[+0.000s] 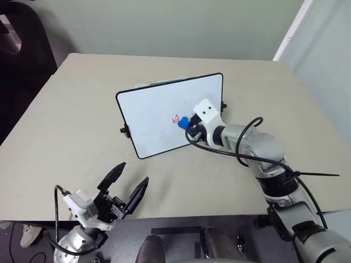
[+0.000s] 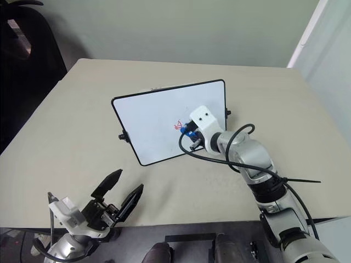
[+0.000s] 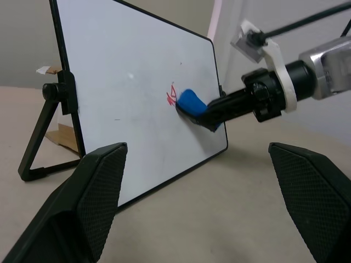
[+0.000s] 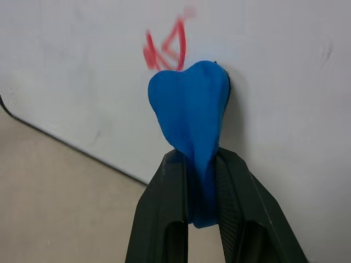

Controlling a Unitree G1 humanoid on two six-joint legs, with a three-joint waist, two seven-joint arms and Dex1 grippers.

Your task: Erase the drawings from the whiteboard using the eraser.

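The whiteboard (image 1: 159,112) stands tilted on the tan table. A small red scribble, the drawings (image 1: 176,118), sits right of the board's middle. My right gripper (image 1: 187,125) is shut on the blue eraser (image 1: 183,122), whose tip presses on the board right beside the red lines. In the right wrist view the eraser (image 4: 191,123) is pinched between both black fingers (image 4: 164,213), just below the drawings (image 4: 167,49). The left wrist view shows the eraser (image 3: 190,103) against the board next to the drawings (image 3: 171,96). My left gripper (image 1: 129,186) hangs open near the table's front edge, holding nothing.
The tan table (image 1: 71,120) carries the board on a black folding stand (image 3: 41,123) with side knobs. A black cable (image 1: 307,174) trails off my right arm. A dark chair (image 1: 22,49) stands past the table's far left corner.
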